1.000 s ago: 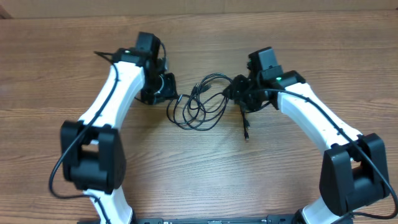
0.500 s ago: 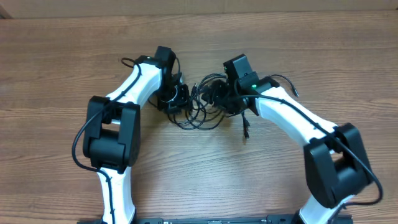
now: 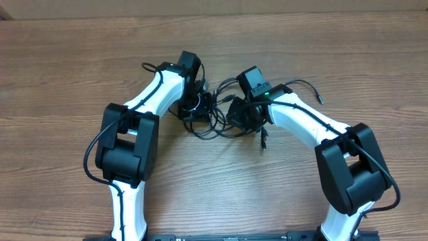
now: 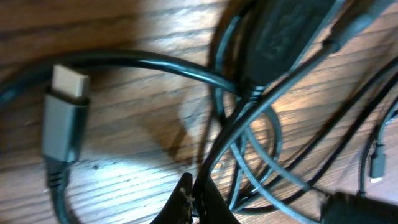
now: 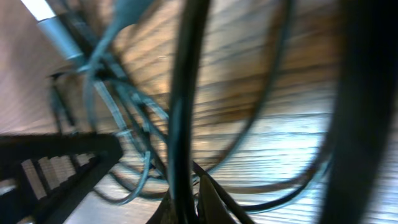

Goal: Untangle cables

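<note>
Now both arms sit much closer together than a second ago. Your left tool [image 3: 198, 107] and right tool [image 3: 237, 114] have swung inward from either side and meet over the cables [image 3: 215, 127], which lie bunched in the middle of the table [image 3: 67, 67]. The loops that were spread between the arms still lie about as wide as before, now partly covered by the two tools.

From the left wrist view, the tool looks clenched on a single dark strand that runs up out of its fingertips, with a grey plug [image 4: 61, 121] lying free on the wood just beside it. The right wrist view shows the same: a strand pinched in the closed tips, with other loops crossing behind it.

To my eye, closing the gap slackens the strands, which helps you work a loop free. Nothing is separated yet, though. One plug end [image 3: 264, 142] trails loose below the right tool.
</note>
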